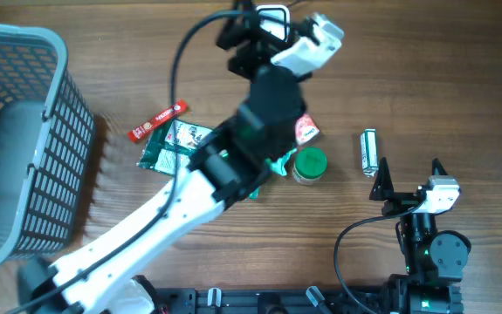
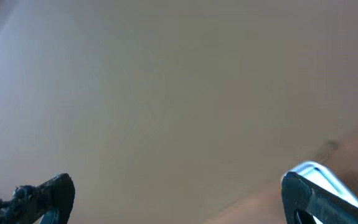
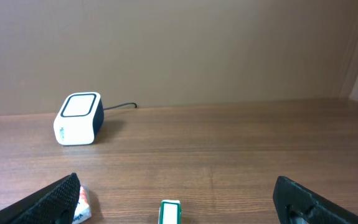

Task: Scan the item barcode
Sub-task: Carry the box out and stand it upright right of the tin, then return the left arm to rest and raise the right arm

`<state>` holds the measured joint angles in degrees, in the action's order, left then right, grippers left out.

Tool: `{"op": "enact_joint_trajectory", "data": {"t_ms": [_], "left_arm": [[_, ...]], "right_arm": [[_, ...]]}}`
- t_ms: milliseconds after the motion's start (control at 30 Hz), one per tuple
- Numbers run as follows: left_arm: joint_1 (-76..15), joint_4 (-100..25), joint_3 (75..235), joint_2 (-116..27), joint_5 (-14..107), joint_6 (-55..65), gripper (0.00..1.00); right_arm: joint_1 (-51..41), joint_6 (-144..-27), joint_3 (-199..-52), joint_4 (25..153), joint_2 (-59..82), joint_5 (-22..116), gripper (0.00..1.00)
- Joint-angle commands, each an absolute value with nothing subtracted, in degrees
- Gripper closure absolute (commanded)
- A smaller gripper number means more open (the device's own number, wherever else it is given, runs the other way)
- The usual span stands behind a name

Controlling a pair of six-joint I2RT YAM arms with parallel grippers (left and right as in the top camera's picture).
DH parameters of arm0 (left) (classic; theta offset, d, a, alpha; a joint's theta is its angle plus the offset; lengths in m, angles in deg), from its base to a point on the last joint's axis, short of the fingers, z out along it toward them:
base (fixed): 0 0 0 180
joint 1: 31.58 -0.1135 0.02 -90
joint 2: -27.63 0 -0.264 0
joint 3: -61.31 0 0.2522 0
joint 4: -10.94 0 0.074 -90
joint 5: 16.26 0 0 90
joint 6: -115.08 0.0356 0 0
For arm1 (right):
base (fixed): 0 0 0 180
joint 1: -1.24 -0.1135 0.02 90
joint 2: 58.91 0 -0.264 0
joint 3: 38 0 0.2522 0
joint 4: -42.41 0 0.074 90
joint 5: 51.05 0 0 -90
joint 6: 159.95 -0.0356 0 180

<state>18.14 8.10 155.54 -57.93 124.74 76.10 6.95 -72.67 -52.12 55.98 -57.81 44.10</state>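
The white barcode scanner [image 3: 78, 118] stands at the far side of the table, its cable running off to the right; from overhead the scanner [image 1: 272, 14] is partly covered by my raised left arm [image 1: 264, 96]. My left gripper [image 2: 175, 199] is open and holds nothing, and its camera sees mostly wall. The items lie mid-table: a green-lidded jar [image 1: 309, 165], a red and white packet [image 1: 306, 131], a green and white pouch [image 1: 176, 144], a red stick packet [image 1: 157, 120] and a small green and white box [image 1: 369, 151]. My right gripper [image 1: 408, 179] is open just in front of that box [image 3: 170, 211].
A grey mesh basket [image 1: 24, 78] stands at the left edge of the table. The left arm stretches diagonally over the pouch and a teal item [image 1: 277, 166]. The red and white packet [image 3: 82, 202] shows by the right gripper's left finger.
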Motion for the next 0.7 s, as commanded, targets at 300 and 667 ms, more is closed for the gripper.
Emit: {"op": "enact_joint_trajectory", "data": {"t_ms": [300, 667], "left_arm": [[17.1, 0.7, 156.5, -40.8, 125.5, 81.2, 0.00], [0.7, -21.6, 156.4, -27.0, 97.1, 50.9, 0.00]], "right_arm": [[6.9, -73.0, -52.1, 55.9, -58.1, 44.8, 0.00], [6.9, -73.0, -52.1, 55.9, -58.1, 44.8, 0.00]]}}
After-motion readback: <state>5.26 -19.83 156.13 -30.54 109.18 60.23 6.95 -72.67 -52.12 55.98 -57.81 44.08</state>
